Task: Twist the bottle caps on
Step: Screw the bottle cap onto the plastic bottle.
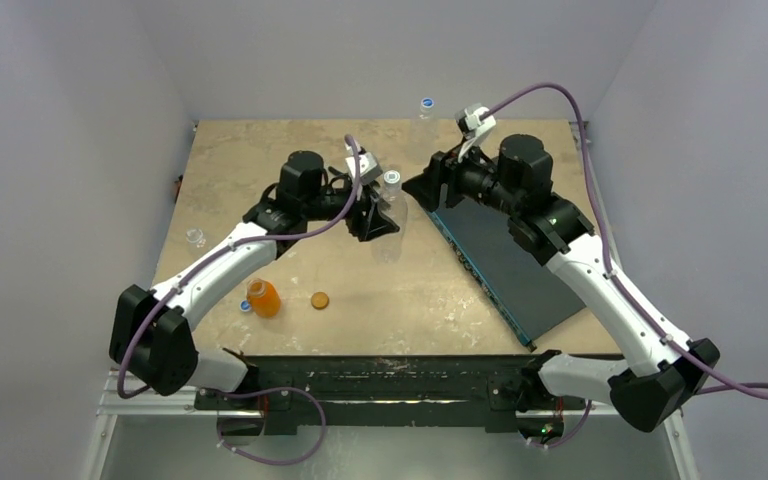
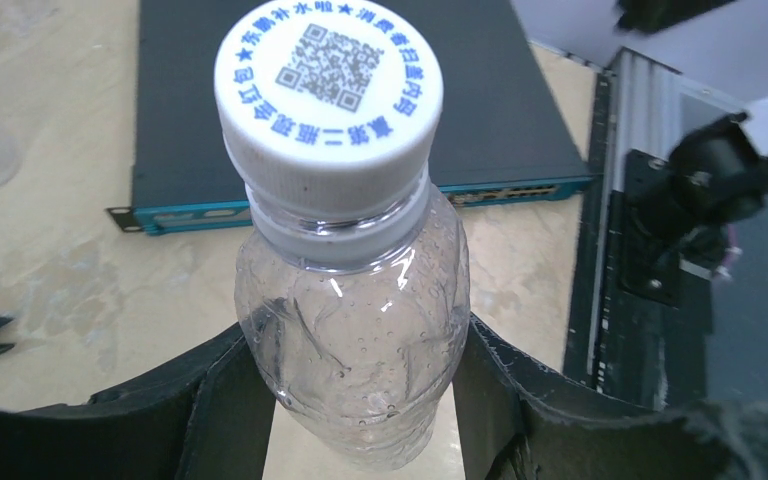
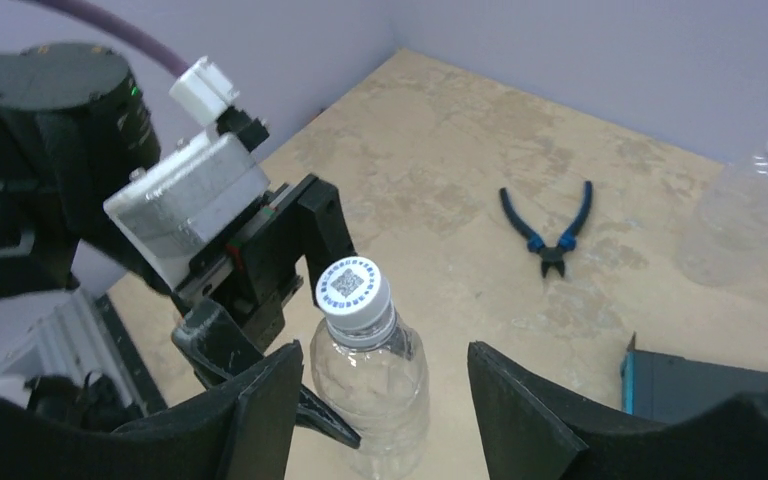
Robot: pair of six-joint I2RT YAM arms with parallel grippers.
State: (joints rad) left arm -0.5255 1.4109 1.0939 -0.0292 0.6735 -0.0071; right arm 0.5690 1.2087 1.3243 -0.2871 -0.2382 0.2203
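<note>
Beige stone-patterned table [image 1: 440, 300], read in the top view with 12 o'clock at the far edge, carries a dark blue-edged panel [image 1: 500, 260] at 3 to 4 o'clock of its centre. The left gripper [image 2: 360, 400] is closed on the body of a clear bottle [image 2: 355, 330], one finger against each flank, close to table centre. The bottle's long axis stands near upright, neck uppermost. A white cap [image 2: 328, 90] with blue print sits on the neck; whether it is fully tightened cannot be told. The right gripper [image 3: 385, 365] has its jaws parted and holds nothing. It lies just beside the cap at the cap's 3 o'clock in the top view, making the right arm the nearer free arm. In the right wrist view the cap lies ahead of the fingertips, offset toward 11 o'clock of the gap, touching neither finger. Any further turn would likely require centring the jaws on the cap's axis first. An orange bottle [image 1: 263, 298], apparently uncapped, stands at 8 o'clock, with an orange-brown cap [image 1: 320, 299] near it at its 3 o'clock.
</note>
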